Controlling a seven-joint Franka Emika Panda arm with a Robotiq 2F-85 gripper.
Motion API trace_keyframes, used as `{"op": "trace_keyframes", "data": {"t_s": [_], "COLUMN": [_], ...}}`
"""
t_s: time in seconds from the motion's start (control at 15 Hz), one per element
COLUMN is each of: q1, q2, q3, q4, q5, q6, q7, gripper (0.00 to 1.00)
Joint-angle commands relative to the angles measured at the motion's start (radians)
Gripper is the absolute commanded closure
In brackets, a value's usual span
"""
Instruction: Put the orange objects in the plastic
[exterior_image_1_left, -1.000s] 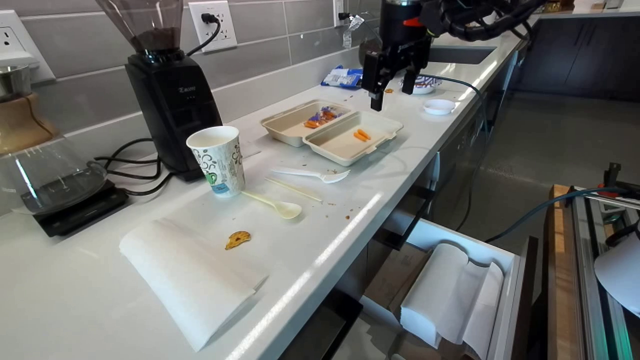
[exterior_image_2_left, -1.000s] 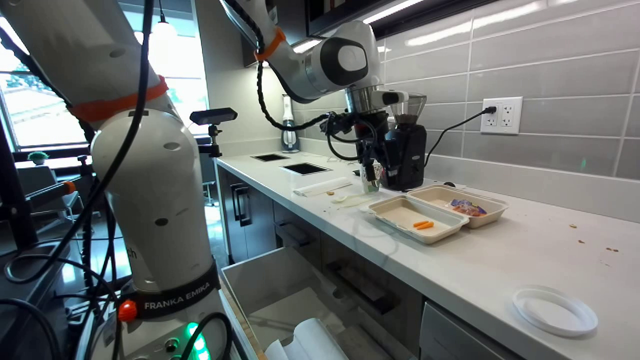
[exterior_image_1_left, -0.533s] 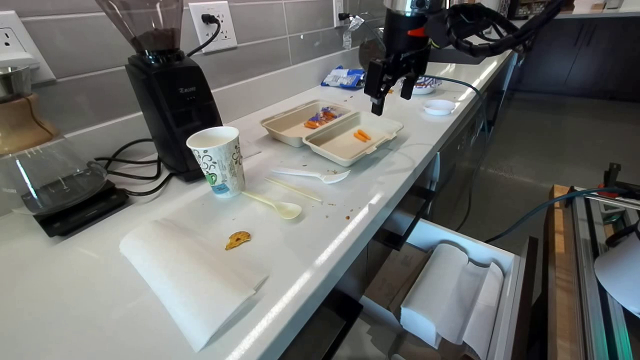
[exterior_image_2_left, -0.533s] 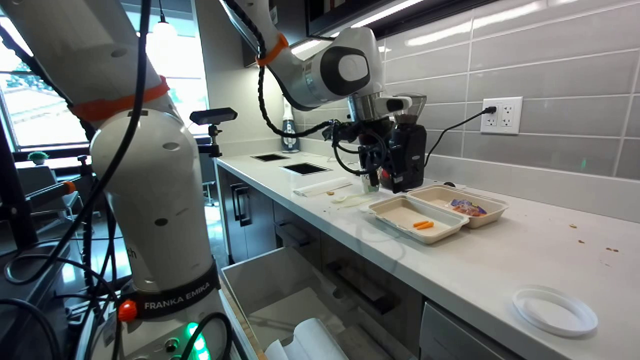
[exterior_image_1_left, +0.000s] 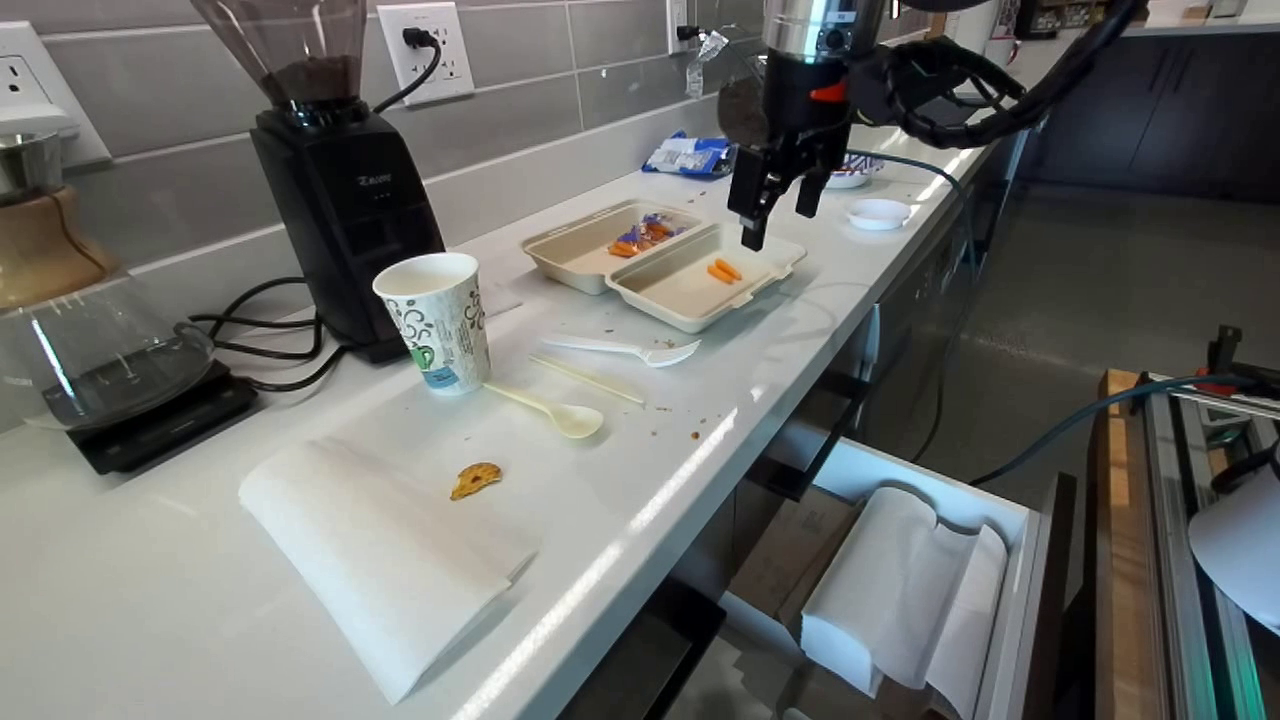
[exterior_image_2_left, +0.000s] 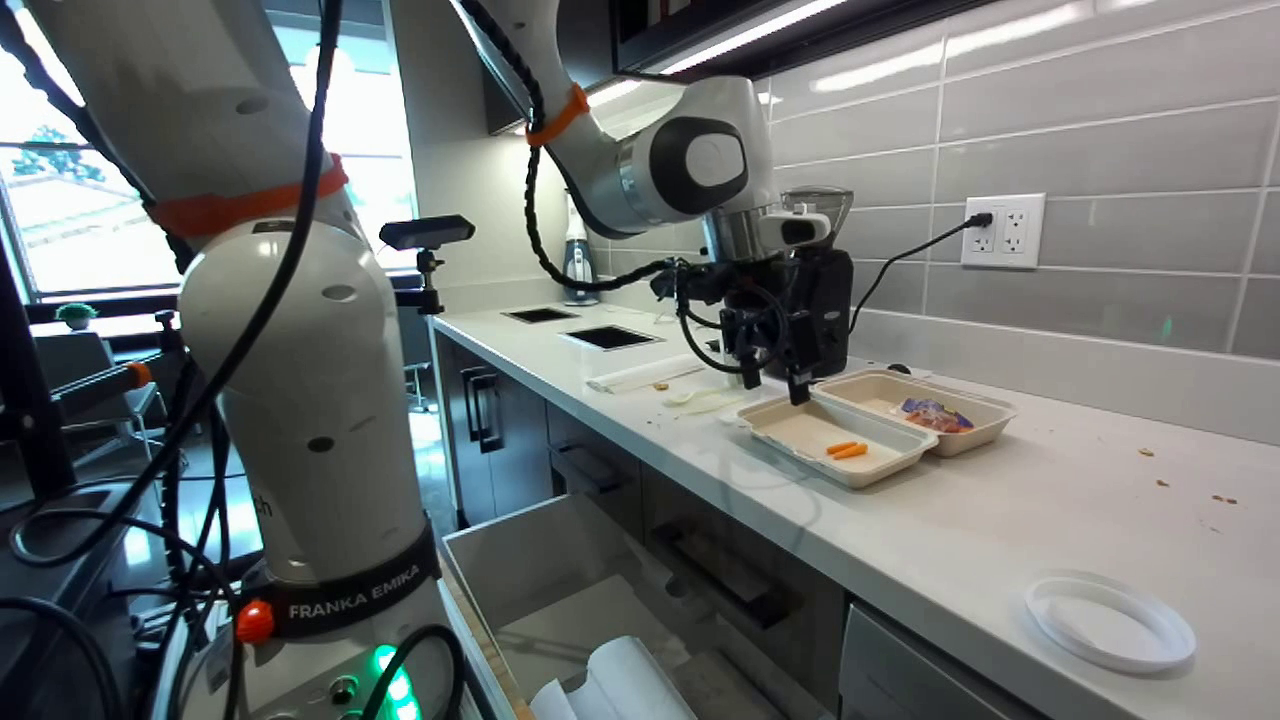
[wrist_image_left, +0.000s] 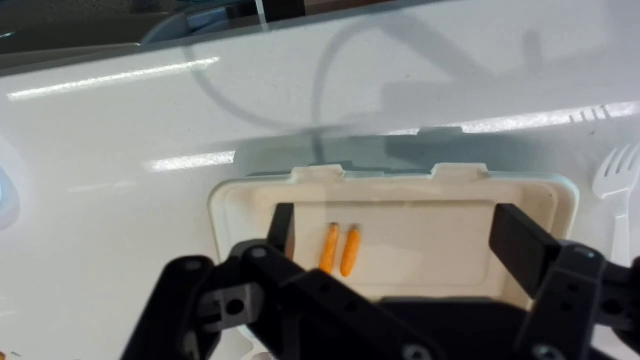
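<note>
Two small orange pieces (wrist_image_left: 350, 251) lie side by side in the near half of a beige clamshell container (wrist_image_left: 420, 240). They also show in both exterior views (exterior_image_1_left: 724, 270) (exterior_image_2_left: 847, 450). A clear plastic bag with purple print (exterior_image_1_left: 655, 228), holding more orange pieces, lies in the container's wall-side half; it also shows in an exterior view (exterior_image_2_left: 935, 414). My gripper (wrist_image_left: 394, 220) is open with nothing between its fingers. It hangs above the near half, apart from the pieces, which appear between the fingers nearer the left one. It shows in both exterior views (exterior_image_1_left: 780, 222) (exterior_image_2_left: 775, 388).
A white fork (exterior_image_1_left: 640, 349), a pale spoon (exterior_image_1_left: 570, 418) and a paper cup (exterior_image_1_left: 440, 320) are beside the container. A black coffee grinder (exterior_image_1_left: 350, 210) stands by the wall. A white lid (exterior_image_2_left: 1110, 622) lies farther along. An open drawer (exterior_image_2_left: 560, 550) juts out below.
My gripper has moved down and toward the container, and now hangs lower over its near half. The orange pieces, the bag and the container have not moved.
</note>
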Motion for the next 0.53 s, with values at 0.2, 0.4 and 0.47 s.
{"op": "trace_keyframes", "data": {"t_s": [0.2, 0.4, 0.47], "q1": [-0.006, -0.001, 0.001], "q2": [0.116, 0.157, 0.166], "q3": [0.000, -0.005, -0.007], "q4": [0.050, 0.077, 0.086], "q5": [-0.042, -0.052, -0.057], "q6": [0.063, 0.071, 0.068], "q7": [0.016, 0.021, 0.023], "gripper": [0.00, 0.00, 0.00]}}
